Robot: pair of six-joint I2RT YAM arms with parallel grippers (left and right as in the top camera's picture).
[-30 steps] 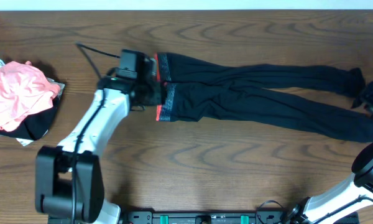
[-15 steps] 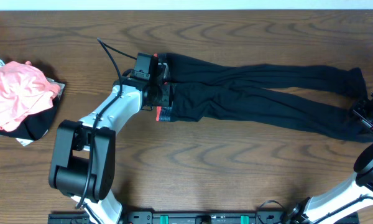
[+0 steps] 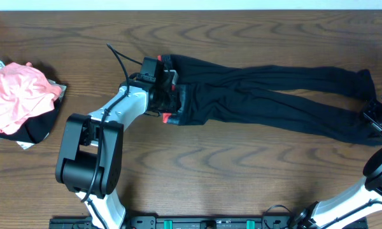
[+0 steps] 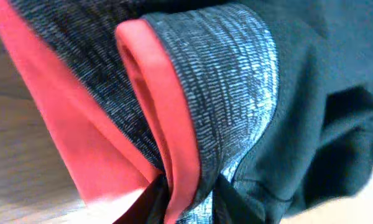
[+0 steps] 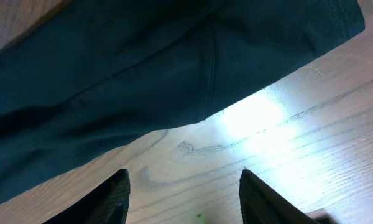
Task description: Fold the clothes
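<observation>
Our left gripper (image 4: 189,205) pinches the red-edged waistband (image 4: 230,93) of the leggings (image 3: 267,95) between narrow jaws. Our right gripper (image 5: 183,193) stands wide, only table (image 5: 286,143) between its jaws, a leg end just ahead. No fold is made yet: both legs lie stretched out full length.

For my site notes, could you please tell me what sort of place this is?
Probably a robot test bench for laundry folding: a wood-grain table, black leggings spread across it, a pink clothes pile.

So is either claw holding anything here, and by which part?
The left claw pinches the long black stretchy leggings by their grey, coral-edged waistband. The right claw is open beside the leg ends, holding nothing.
</observation>
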